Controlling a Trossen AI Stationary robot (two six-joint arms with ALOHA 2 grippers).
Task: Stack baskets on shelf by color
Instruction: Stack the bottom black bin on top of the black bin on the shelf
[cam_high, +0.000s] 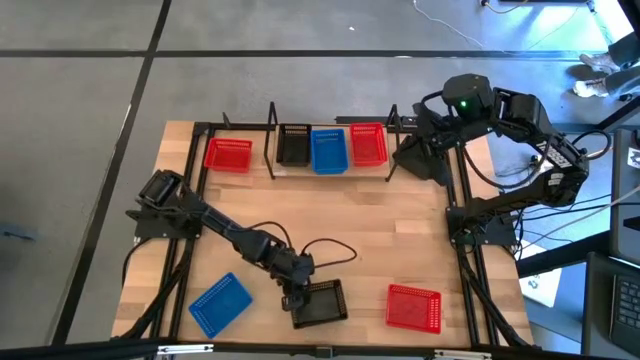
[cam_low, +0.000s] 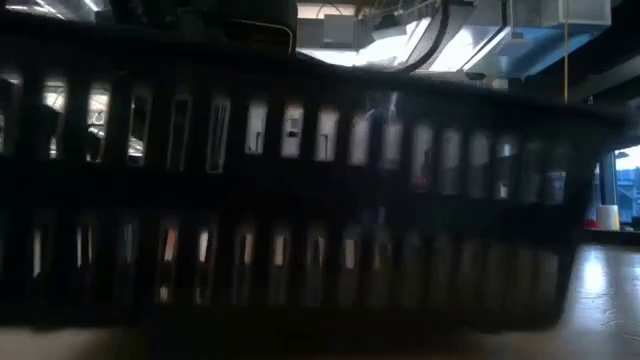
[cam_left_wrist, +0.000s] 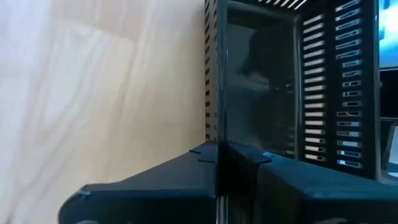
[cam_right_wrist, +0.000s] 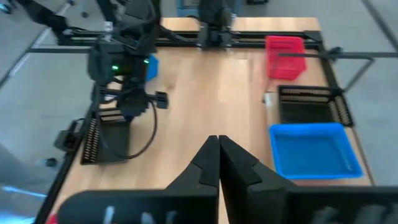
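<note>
Black basket (cam_low: 300, 190) fills the low view — left gripper (cam_high: 297, 303) grips its wall.

From my remote feed: grey floor (cam_high: 300, 90) round wooden table (cam_high: 330, 215), dark seam lines crossing it. Ceiling ducts and lights (cam_low: 440, 35) overhead, bright window (cam_low: 628, 170) at far side.

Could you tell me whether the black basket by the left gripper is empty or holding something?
Empty. The high view shows only the bare floor of the black basket, and the left gripper is shut on its wall.
</note>
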